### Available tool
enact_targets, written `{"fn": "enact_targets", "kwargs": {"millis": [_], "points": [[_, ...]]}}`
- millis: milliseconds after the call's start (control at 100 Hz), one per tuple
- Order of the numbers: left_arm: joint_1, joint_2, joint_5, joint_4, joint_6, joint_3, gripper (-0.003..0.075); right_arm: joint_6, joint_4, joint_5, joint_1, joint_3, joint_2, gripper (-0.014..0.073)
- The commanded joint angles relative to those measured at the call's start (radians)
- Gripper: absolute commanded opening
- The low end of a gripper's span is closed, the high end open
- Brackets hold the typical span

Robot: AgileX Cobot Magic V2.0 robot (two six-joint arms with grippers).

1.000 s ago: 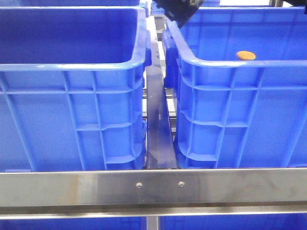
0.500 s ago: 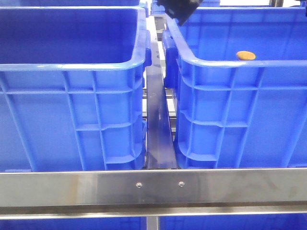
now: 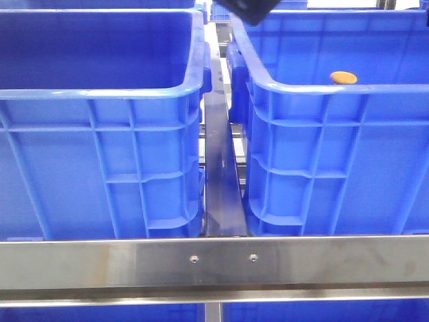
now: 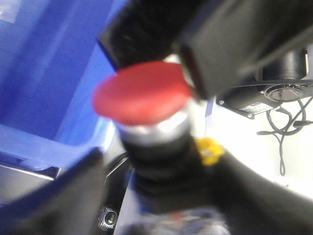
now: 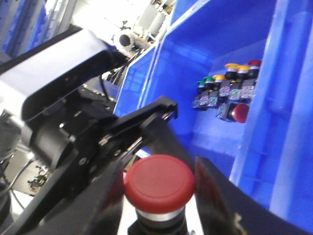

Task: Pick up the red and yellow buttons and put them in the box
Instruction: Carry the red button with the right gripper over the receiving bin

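The red button (image 4: pixel 142 98) is blurred in the left wrist view. Only a dark gripper corner (image 3: pixel 251 9) is seen, cut off at the front view's top edge.

Two crates side by side, left crate (image 3: pixel 100 121), right crate (image 3: pixel 335 134), rail (image 3: pixel 221 181) between, apparently a disc (image 3: pixel 344 78) in right one

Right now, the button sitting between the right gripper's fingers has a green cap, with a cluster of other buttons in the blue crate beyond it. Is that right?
Not quite. The button has a red cap, not green, as the right wrist view shows. The cluster of buttons does lie in the blue crate.
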Motion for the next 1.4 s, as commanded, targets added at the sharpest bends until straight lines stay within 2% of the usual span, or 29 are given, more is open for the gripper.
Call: {"fn": "enact_targets", "kwargs": {"millis": [0, 370, 630, 800, 900, 1060, 1240, 1390], "points": [[-0.008, -0.041, 0.017, -0.06, -0.003, -0.03, 0.0662, -0.005, 0.089, 0.065, 0.002, -0.033, -0.018, 0.0285], [0.044, -0.063, 0.021, -0.032, -0.01, -0.162, 0.0673, -0.009, 0.123, -0.073, -0.023, -0.034, -0.018, 0.0285], [0.055, -0.119, 0.021, -0.031, -0.014, -0.171, 0.0673, -0.073, 0.12, -0.155, -0.13, -0.101, -0.018, 0.0285], [0.055, -0.154, 0.021, -0.017, -0.017, -0.171, 0.0673, -0.127, 0.059, -0.277, -0.19, -0.165, -0.017, 0.0285], [0.055, -0.174, 0.021, 0.044, -0.034, -0.171, 0.0673, -0.179, 0.006, -0.353, -0.209, -0.196, -0.017, 0.0285], [0.055, -0.208, 0.021, 0.155, -0.088, -0.171, 0.0673, -0.282, -0.007, -0.491, -0.214, -0.218, -0.017, 0.0285], [0.055, -0.241, 0.018, 0.37, -0.258, -0.154, 0.0671, -0.411, -0.007, -0.617, -0.214, -0.219, -0.017, 0.0285], [0.055, -0.292, -0.027, 0.494, -0.4, -0.068, 0.0671, -0.48, -0.007, -0.712, -0.214, -0.223, -0.016, 0.0285]]}}
